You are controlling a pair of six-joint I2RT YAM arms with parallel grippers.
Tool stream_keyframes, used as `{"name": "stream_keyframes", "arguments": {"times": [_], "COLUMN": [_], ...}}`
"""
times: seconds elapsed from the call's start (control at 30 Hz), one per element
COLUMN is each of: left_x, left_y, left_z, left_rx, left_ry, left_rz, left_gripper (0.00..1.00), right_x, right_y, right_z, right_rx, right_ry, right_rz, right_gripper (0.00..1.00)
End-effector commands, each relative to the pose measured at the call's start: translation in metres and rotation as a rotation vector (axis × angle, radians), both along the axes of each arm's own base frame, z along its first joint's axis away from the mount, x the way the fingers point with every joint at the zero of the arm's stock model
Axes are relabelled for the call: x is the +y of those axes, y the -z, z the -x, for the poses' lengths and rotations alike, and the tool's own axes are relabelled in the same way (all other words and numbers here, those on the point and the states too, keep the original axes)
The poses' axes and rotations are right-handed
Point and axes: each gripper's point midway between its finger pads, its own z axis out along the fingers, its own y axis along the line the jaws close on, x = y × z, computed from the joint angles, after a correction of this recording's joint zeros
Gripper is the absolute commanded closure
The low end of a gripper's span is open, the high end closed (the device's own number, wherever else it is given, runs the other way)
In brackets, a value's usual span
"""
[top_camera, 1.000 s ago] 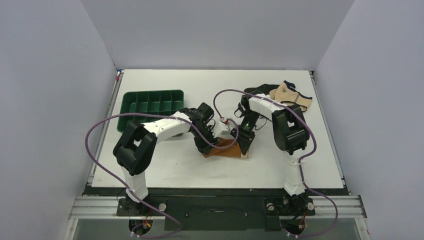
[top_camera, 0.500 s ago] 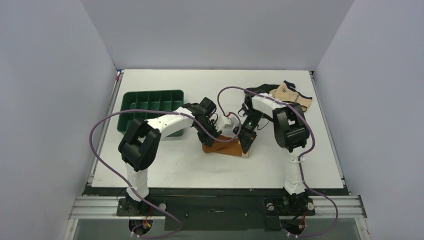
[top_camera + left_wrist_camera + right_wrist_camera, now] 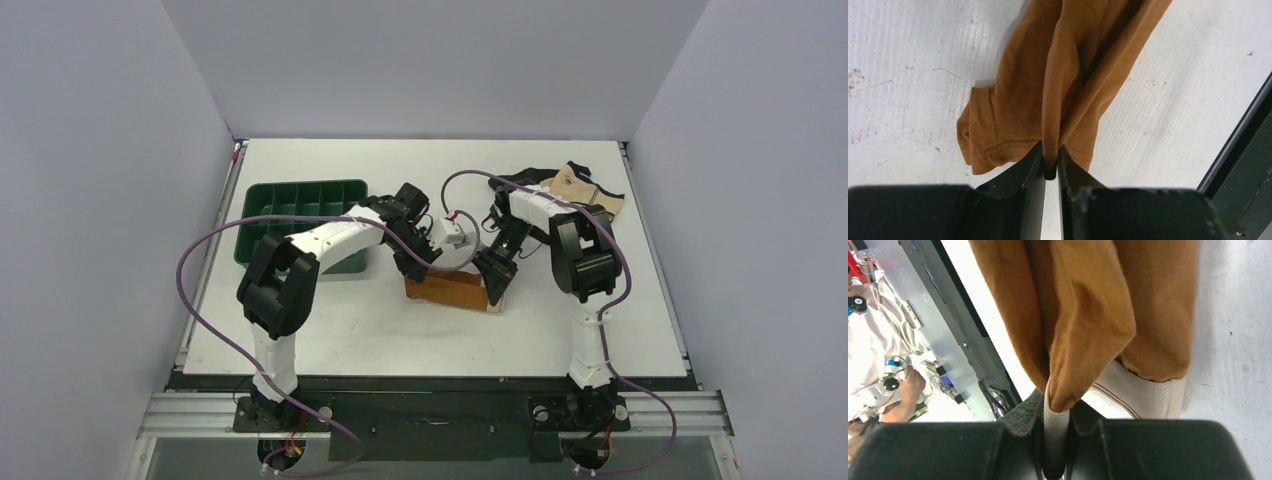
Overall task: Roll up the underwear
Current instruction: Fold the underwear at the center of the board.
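Top external view: your left gripper (image 3: 416, 272) and right gripper (image 3: 492, 290) both pinch the underwear (image 3: 450, 290) at mid-table, near the green tray (image 3: 300, 205); wrist views show you the left clamping a brown fold, the right clamping the cream waistband, cloth trailing onto the white table (image 3: 350, 330)

The left arm (image 3: 330, 238) and right arm (image 3: 530, 205) have white shells, black joint housings, looping purple cables (image 3: 180, 270) and black fingers (image 3: 1015, 200).
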Motion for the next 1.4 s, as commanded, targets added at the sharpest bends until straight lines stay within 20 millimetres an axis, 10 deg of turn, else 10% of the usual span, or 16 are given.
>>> {"name": "stream_keyframes", "arguments": {"times": [0.0, 1.37], "left_x": [0.0, 0.019], "left_y": [0.0, 0.044], "left_z": [-0.016, -0.012], "left_rx": [-0.025, -0.075], "left_ry": [-0.02, -0.108], "left_rz": [-0.018, -0.166], "left_gripper": [0.88, 0.89], "right_x": [0.002, -0.005], "right_y": [-0.005, 0.015], "right_z": [-0.01, -0.059], "right_rx": [-0.016, -0.108], "right_ry": [0.02, 0.322], "right_rz": [-0.029, 0.075], "right_gripper": [0.93, 0.63]}}
